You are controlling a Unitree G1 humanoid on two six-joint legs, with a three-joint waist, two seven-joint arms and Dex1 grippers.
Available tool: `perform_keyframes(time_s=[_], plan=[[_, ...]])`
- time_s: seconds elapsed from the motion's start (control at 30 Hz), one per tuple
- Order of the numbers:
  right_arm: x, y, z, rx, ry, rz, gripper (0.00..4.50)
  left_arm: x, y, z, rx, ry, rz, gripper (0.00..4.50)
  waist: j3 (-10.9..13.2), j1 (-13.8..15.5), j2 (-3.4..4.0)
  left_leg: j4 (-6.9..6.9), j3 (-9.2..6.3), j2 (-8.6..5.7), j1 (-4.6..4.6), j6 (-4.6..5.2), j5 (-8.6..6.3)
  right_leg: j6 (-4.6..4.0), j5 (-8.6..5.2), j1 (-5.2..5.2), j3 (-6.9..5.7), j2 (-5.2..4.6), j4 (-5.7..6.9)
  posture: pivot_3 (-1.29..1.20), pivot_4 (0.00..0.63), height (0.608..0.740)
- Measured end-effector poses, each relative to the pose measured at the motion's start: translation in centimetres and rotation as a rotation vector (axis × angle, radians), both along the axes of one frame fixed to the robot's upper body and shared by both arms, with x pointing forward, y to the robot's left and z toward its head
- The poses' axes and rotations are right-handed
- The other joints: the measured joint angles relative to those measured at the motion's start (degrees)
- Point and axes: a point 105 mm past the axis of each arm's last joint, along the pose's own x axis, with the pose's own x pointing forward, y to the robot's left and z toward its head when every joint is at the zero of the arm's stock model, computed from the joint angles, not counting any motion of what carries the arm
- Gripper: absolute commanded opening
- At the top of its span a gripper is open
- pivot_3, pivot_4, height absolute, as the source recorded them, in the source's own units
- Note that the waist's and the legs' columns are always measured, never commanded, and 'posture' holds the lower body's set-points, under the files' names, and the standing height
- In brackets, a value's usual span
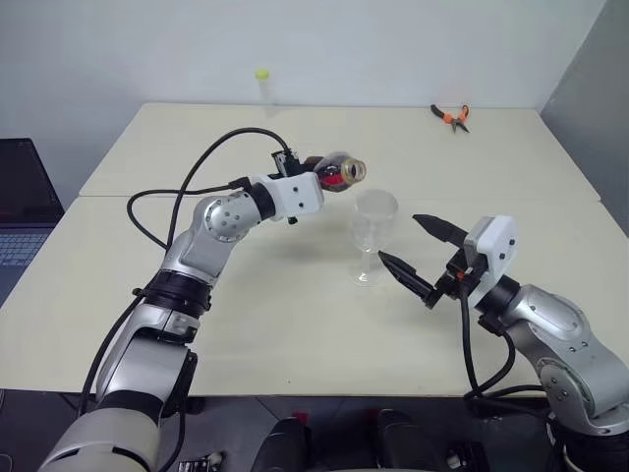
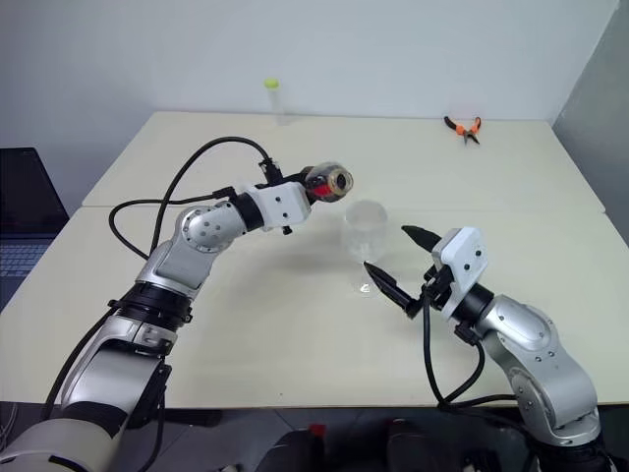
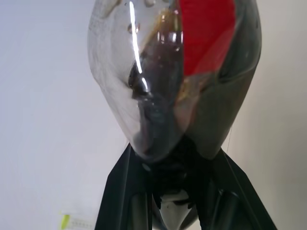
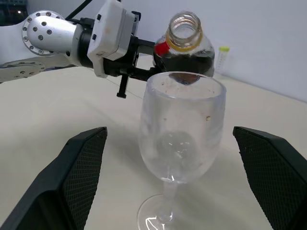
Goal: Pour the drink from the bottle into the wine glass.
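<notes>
Clear plastic bottle (image 4: pixel 184 48), uncapped, tipped in the left gripper's (image 1: pixel 329 175) clamp; stemmed wine glass (image 1: pixel 372 234) empty between the right gripper's (image 1: pixel 423 258) spread fingers; pouring remains.

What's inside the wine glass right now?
The wine glass looks empty: only smudges on its clear bowl, no drink pooled inside. The dark drink is in the tilted, uncapped bottle held by the left end effector.

The glass (image 4: pixel 181 139) stands upright on the table (image 4: pixel 57 120) between two spread black fingers (image 4: pixel 72 177). Behind its rim the left gripper (image 4: pixel 144 62) holds the tilted, uncapped bottle (image 4: pixel 184 48), drink (image 4: pixel 184 61) inside.
</notes>
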Motion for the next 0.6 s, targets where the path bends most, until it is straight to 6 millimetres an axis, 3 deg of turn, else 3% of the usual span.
perform_keyframes(time_s=[0.13,0.33,0.6], plan=[[0.0,0.2,-0.1,0.002,0.001,0.006,4.50,0.0,-0.6,0.5,0.049,-0.078,-0.025,0.74,0.0,0.0,-0.01,0.01,-0.01,0.00,-0.01,0.02,-0.01,0.00,0.00,0.00,-0.02,0.00,0.00,0.00,0.150,0.740],[0.2,0.7,-0.3,0.000,0.005,0.010,4.50,0.0,-1.4,2.7,0.107,-0.248,-0.053,0.74,0.0,0.0,-0.01,0.01,0.00,-0.02,-0.01,0.03,-0.01,0.01,-0.01,-0.01,0.00,0.00,0.01,0.00,0.150,0.740],[0.1,1.1,-0.5,0.007,0.009,0.018,4.50,-0.1,-1.8,2.7,0.166,-0.344,-0.077,0.74,0.0,-0.1,-0.01,0.01,0.00,-0.03,-0.01,0.02,-0.01,0.01,-0.01,-0.02,-0.01,0.01,0.04,0.00,0.150,0.740]])
